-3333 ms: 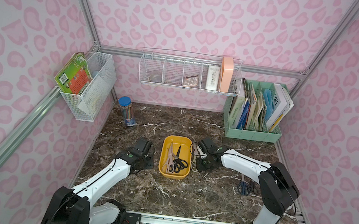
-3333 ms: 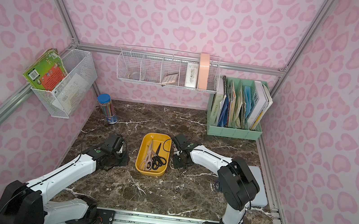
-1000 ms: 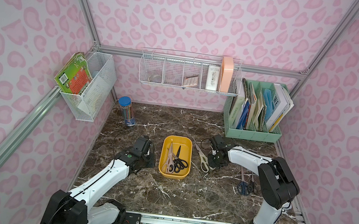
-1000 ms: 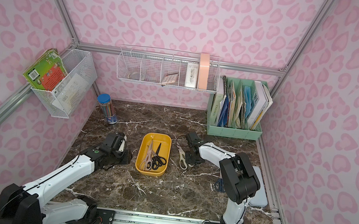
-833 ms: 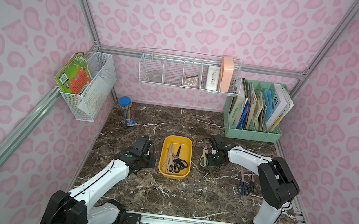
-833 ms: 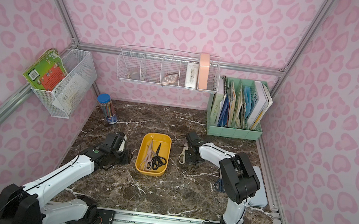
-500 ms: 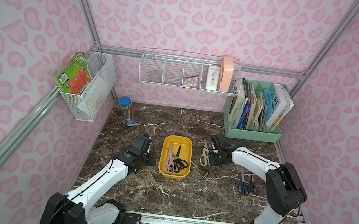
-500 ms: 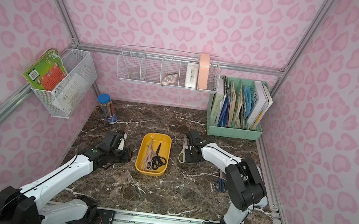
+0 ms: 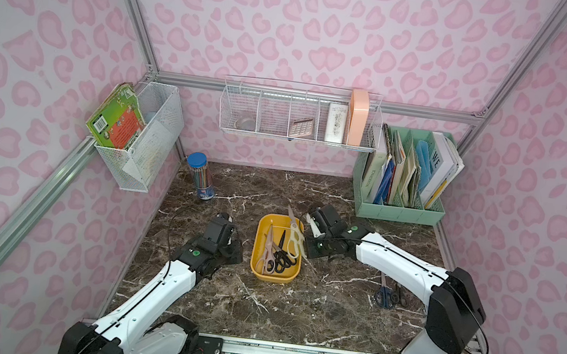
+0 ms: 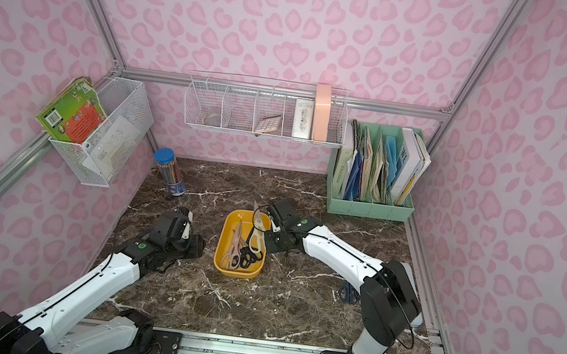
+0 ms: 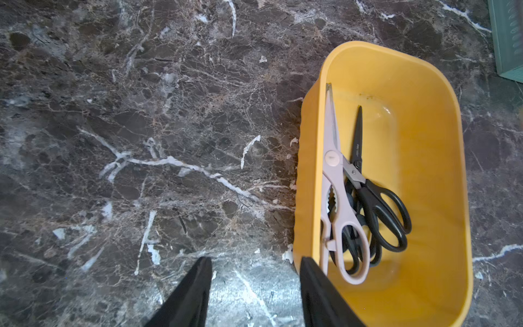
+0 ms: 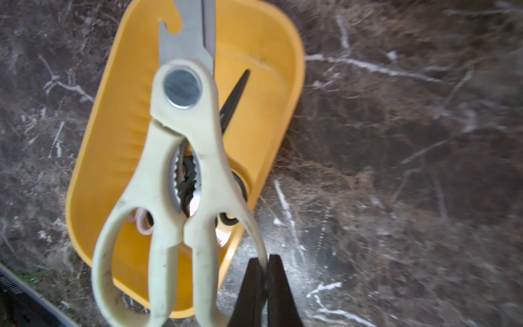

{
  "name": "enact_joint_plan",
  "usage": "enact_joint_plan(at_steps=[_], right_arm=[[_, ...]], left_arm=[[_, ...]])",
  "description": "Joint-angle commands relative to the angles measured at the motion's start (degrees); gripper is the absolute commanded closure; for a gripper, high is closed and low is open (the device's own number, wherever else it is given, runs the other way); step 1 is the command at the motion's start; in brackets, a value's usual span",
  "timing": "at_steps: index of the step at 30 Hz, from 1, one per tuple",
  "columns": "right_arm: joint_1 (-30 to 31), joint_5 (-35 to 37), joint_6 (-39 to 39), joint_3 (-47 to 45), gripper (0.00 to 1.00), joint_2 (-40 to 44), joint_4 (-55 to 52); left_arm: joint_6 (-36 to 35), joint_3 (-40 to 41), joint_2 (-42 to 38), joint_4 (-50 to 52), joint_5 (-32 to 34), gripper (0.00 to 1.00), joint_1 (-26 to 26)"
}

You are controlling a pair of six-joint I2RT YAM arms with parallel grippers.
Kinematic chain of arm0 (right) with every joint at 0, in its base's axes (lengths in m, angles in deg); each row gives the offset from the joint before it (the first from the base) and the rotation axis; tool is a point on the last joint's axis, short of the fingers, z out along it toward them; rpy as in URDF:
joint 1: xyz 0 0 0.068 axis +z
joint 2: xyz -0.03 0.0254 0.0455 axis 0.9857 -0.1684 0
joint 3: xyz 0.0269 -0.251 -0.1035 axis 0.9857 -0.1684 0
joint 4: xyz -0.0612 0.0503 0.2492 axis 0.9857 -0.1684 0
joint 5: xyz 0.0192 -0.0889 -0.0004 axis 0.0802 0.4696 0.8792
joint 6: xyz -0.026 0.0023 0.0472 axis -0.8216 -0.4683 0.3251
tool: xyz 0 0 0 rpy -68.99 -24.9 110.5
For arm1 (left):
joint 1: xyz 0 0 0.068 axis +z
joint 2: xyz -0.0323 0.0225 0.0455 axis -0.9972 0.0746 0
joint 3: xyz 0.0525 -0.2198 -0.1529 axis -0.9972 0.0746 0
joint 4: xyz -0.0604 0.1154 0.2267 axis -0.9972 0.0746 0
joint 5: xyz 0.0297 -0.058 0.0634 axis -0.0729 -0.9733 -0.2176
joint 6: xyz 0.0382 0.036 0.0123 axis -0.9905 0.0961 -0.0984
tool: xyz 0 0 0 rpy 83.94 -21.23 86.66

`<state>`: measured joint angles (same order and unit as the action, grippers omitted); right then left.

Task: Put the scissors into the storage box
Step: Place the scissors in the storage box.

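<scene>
R end effector (image 12: 263,271) clamps cream shears (image 12: 181,175) above yellow box (image 12: 113,158) rim; L end effector (image 11: 254,263) part-open, beside box.

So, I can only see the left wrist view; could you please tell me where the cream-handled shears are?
Observer: The right gripper is shut on one handle loop of the cream shears, holding them over the storage box.
Operator: Thank you. Do the blades fit within the box?
Observer: Not in a top view; the blade tip reaches past the box's far rim.
Operator: Are other scissors lying on the table?
Observer: Yes, dark blue scissors lie beside the right arm, with a dark pair next to them.
</scene>
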<state>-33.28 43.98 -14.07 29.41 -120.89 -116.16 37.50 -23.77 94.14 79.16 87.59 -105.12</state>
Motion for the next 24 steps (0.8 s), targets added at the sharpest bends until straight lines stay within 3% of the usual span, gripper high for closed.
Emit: enact_joint_plan(at_steps=[1,10,11,16,20,24], right_arm=[[1.35,-4.96,3.66,0.11,1.00,-2.50,3.62],[2.88,-7.04,3.13,-0.04,1.00,-8.76,5.31],[2.95,-7.12,2.96,0.09,0.97,-8.96,5.40],[2.93,-5.56,2.87,1.95,0.59,-8.01,4.56],[2.44,-2.90,2.71,2.99,0.53,-4.57,2.99],[-1.03,0.53,2.54,-1.91,0.52,4.71,2.90]], left_arm=[[0.83,-0.12,0.42,0.42,0.66,0.45,0.06],[0.52,0.05,1.53,0.72,0.56,0.45,0.04],[0.55,0.05,1.57,0.60,0.58,0.45,-0.02],[0.65,0.53,1.51,0.37,0.49,0.44,0.10],[0.00,-0.54,1.70,1.33,0.34,0.44,0.00],[-2.61,-3.98,1.36,2.83,-1.87,0.43,-0.22]])
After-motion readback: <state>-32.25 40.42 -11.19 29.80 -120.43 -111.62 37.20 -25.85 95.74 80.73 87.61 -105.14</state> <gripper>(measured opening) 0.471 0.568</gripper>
